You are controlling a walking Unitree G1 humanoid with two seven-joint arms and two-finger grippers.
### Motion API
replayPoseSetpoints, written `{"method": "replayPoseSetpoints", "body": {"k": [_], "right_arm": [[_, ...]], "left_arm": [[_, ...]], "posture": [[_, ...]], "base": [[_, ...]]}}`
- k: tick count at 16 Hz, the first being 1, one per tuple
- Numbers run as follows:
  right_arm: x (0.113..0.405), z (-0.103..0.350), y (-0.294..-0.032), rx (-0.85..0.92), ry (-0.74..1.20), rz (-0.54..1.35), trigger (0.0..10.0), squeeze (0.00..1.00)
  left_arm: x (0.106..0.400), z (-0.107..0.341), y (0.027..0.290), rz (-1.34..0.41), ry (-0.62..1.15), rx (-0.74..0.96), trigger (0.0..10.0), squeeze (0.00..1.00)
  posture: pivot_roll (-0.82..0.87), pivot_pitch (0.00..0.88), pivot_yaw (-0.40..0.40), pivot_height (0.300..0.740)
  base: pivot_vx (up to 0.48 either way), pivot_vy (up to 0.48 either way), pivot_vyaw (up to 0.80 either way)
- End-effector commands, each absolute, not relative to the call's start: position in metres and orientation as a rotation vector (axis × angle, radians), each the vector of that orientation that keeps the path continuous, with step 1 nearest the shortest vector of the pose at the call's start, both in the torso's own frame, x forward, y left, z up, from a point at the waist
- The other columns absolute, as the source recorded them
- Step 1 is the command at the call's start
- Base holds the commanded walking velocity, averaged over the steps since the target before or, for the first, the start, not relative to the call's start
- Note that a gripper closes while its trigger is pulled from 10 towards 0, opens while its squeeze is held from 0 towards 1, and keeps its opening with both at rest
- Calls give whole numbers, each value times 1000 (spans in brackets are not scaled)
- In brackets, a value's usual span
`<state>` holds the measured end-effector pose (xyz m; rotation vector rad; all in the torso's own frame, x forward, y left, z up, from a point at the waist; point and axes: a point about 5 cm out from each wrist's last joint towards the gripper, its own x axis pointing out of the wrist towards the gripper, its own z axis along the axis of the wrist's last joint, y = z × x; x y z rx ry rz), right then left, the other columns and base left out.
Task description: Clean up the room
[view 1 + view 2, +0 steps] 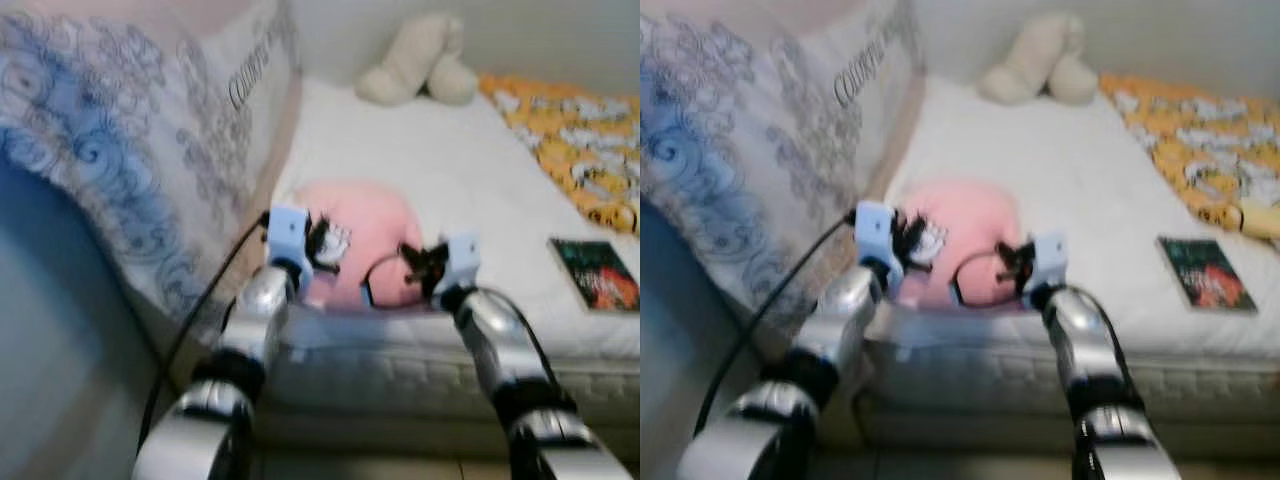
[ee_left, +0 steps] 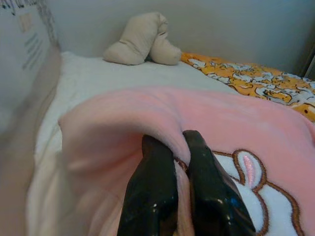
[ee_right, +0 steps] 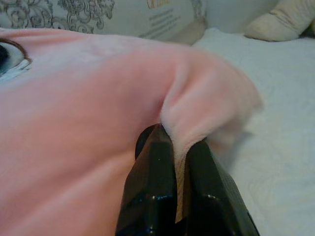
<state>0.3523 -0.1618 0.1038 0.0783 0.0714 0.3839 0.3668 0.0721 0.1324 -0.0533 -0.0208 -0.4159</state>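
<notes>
Pink cushion (image 1: 365,245) at near edge of bed (image 1: 440,165), close to the big patterned pillow (image 1: 130,150) on the left. Left pincer (image 2: 172,150) clenched on a fold of pink plush at its left side; right pincer (image 3: 179,142) likewise pinching a fold at its right side. Step judged: two-handed lift of cushion. Advise raising both arms together, level, holding both pinches firm; thin folds could slip. Book (image 1: 595,273) far right, plush toy (image 1: 420,60) at far end, both well apart.
</notes>
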Motion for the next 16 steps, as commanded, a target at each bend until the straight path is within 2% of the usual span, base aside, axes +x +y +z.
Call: {"method": "replayPoseSetpoints", "body": {"k": [1,4,7,8,16], "right_arm": [[355,115,-162,61,19,396,10000,0],[354,112,-162,58,30,408,10000,0],[352,108,-164,33,44,392,10000,0],[351,109,-163,35,28,406,10000,0],[355,114,-160,57,15,416,10000,0]], "left_arm": [[368,145,65,-450,-76,-15,10000,0],[365,142,61,-449,-80,0,10000,0],[366,144,60,-442,-82,-12,10000,0],[366,145,61,-425,-87,-37,10000,0],[368,142,66,-352,-68,26,10000,0]], "posture": [[128,0,-3,740],[134,0,-9,740],[138,0,-10,740],[142,0,-11,740],[149,0,-18,740]], "base": [[0,-435,0],[0,-434,0],[284,-382,142],[375,0,0],[0,0,501]]}}
